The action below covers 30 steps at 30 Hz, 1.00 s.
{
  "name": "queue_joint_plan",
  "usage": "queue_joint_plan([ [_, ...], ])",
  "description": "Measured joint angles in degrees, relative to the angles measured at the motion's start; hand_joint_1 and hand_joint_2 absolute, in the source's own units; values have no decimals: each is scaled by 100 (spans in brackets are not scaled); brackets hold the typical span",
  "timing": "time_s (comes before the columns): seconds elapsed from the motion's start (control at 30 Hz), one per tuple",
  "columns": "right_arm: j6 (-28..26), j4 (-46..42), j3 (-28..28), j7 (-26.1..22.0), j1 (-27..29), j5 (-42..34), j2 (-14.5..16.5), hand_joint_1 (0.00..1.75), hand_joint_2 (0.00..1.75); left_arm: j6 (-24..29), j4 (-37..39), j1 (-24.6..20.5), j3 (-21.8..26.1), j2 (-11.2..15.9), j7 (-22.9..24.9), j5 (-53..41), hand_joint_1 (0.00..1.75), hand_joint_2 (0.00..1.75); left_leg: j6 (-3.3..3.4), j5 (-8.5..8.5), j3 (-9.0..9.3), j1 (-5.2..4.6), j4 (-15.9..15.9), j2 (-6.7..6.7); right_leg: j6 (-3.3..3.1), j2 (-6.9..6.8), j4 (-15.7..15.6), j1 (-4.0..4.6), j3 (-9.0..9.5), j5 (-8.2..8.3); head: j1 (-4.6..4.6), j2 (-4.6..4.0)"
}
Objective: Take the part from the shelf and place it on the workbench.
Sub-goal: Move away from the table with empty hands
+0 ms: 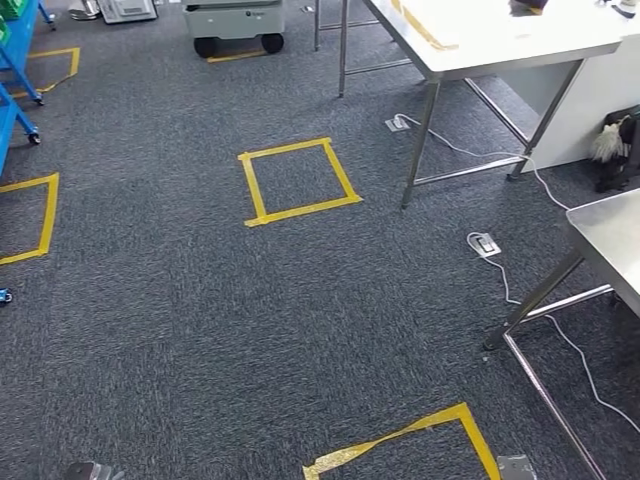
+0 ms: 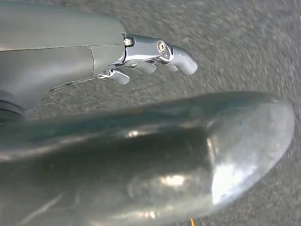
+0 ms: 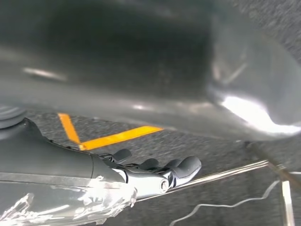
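My left hand (image 2: pixel 106 56) hangs over grey carpet, its fingers (image 2: pixel 156 49) stretched out and apart from the thick thumb, holding nothing. My right hand (image 3: pixel 142 176) hangs the same way, its dark fingers (image 3: pixel 177 167) straight and empty, above a corner of yellow tape (image 3: pixel 106 139). In the head view a blue shelf frame on castors (image 1: pixel 15 70) stands at the far left edge. A steel-topped workbench (image 1: pixel 483 45) is at the back right, and the corner of a second one (image 1: pixel 611 235) is nearer on the right.
Yellow tape squares mark the carpet ahead (image 1: pixel 298 182), at the left (image 1: pixel 34 215) and close in front (image 1: pixel 407 440). White cables (image 1: pixel 528 300) and floor sockets (image 1: pixel 483 243) lie between the bench legs. A grey wheeled cart (image 1: pixel 234 25) stands at the back.
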Motion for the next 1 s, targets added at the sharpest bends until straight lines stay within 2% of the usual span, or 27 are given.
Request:
queue_joint_plan([
  [0.07,-62,29,90,39,19,-15,-29,0,0,88,0,-18,-92,50,31,102,0,0,97,138,-139,-1,-4,-126,53,424,462,-23,-125,-497,14,0],
  [0.1,-92,47,132,57,29,-26,-47,0,0,128,0,-45,-139,78,44,145,0,0,125,216,-230,-14,-3,-207,56,576,820,-21,-208,-780,26,0],
  [0.13,-127,65,175,77,34,-38,-66,0,0,166,0,-66,-184,98,51,190,0,0,141,298,-327,-32,-2,-287,46,645,1166,-15,-269,-969,31,0],
  [0.17,-166,80,221,98,31,-56,-92,0,0,205,0,-74,-227,115,59,238,0,0,146,382,-432,-50,0,-367,25,673,1393,-4,-276,-1006,37,0],
  [0.2,-211,93,274,125,25,-80,-121,0,0,246,0,-72,-275,133,64,292,0,0,144,468,-539,-66,3,-440,-5,688,1456,9,-208,-912,38,0],
  [0.23,-256,103,333,151,22,-104,-151,0,0,285,0,-68,-320,154,68,348,0,0,138,558,-651,-77,5,-517,-45,713,1318,23,-42,-731,38,0],
  [0.27,-293,110,395,174,21,-127,-185,0,0,321,0,-66,-370,175,69,401,0,0,128,649,-759,-82,9,-596,-90,789,1001,36,218,-555,38,0],
  [0.3,-323,115,451,192,20,-144,-218,0,0,351,-1,-64,-418,194,70,444,0,0,112,732,-855,-89,14,-670,-139,927,552,47,538,-496,38,0],
  [0.33,-351,117,507,204,17,-160,-244,0,0,376,-2,-65,-459,215,71,479,0,0,93,811,-931,-95,22,-738,-167,1058,81,47,850,-521,31,0],
  [0.37,-377,120,557,217,18,-176,-267,0,0,399,-3,-62,-496,234,72,510,0,0,70,884,-976,-99,22,-802,-182,1155,-269,52,1058,-588,33,-2],
  [0.4,-405,123,604,233,17,-194,-285,0,0,422,-4,-54,-527,256,73,541,0,0,40,951,-1003,-97,14,-863,-191,1183,-470,62,1163,-657,35,-3],
  [0.47,-458,130,696,263,18,-226,-323,0,0,464,-4,-22,-587,303,79,594,0,0,-25,1050,-1047,-81,6,-975,-227,1039,-512,69,1112,-602,43,-8],
  [0.5,-479,131,735,275,14,-238,-344,0,0,479,-4,-2,-618,322,82,615,0,0,-51,965,-1096,-80,66,-927,-266,960,-508,67,1056,-545,27,-8],
  [0.53,-491,132,771,280,18,-244,-363,0,0,488,-4,11,-647,338,86,628,0,0,-73,741,-1173,-85,234,-824,-304,873,-516,61,985,-480,0,-9],
  [0.57,-498,134,800,281,30,-248,-379,0,0,492,-4,10,-670,351,87,639,0,0,-90,422,-1265,-84,508,-682,-334,785,-521,59,907,-418,-28,-8],
  [0.6,-500,135,825,283,51,-250,-393,0,0,494,-4,-2,-696,358,87,644,0,0,-114,83,-1361,-84,870,-543,-351,702,-521,68,824,-362,-51,-8],
  [0.63,-502,137,843,284,72,-251,-403,0,0,495,-4,-17,-717,368,87,647,0,0,-140,-143,-1442,-71,1266,-467,-357,603,-518,73,743,-309,-62,-8],
  [0.67,-503,139,854,285,86,-253,-413,0,0,496,-4,-25,-735,377,86,649,0,0,-165,-186,-1484,-52,1601,-425,-354,504,-512,75,663,-255,-62,-8],
  [0.7,-504,142,864,286,91,-255,-422,0,0,496,-4,-25,-749,385,86,650,0,0,-189,-77,-1465,-28,1811,-395,-343,406,-502,74,577,-201,-66,-8],
  [0.73,-505,144,873,286,89,-257,-429,0,0,496,-4,-20,-757,391,86,650,0,0,-210,111,-1359,-4,1838,-359,-327,316,-485,72,489,-150,-68,-7],
  [0.77,-506,146,881,286,87,-259,-434,0,0,496,-4,-16,-764,397,86,651,0,0,-227,277,-1151,15,1658,-290,-305,235,-458,70,420,-106,-69,-8],
  [0.8,-508,147,889,286,87,-260,-439,0,0,496,-5,-18,-772,402,86,651,0,0,-236,332,-835,24,1296,-144,-278,163,-420,72,363,-74,-74,-8],
  [0.87,-513,150,895,287,95,-261,-446,0,0,495,-8,-42,-787,415,85,652,0,0,-203,174,-168,12,379,150,-216,21,-301,80,283,-36,-80,-7],
  [0.9,-515,151,898,287,92,-261,-450,0,0,494,-10,-53,-794,420,84,653,0,0,-165,71,21,-4,83,225,-183,-57,-249,81,247,-15,-82,-7],
  [0.93,-517,152,908,288,84,-261,-453,0,0,493,-10,-51,-798,425,84,653,0,0,-113,22,88,-17,-74,198,-150,-139,-211,74,227,6,-82,-7],
  [0.97,-517,153,921,289,73,-262,-458,0,0,492,-10,-39,-803,426,85,654,0,0,-51,13,64,-19,-94,134,-112,-178,-191,63,207,16,-81,-7],
  [1.0,-517,153,935,287,64,-263,-465,0,0,492,-9,-19,-806,425,85,654,0,0,-2,41,34,-14,-90,70,-74,-98,-143,44,182,-22,-76,-7],
])
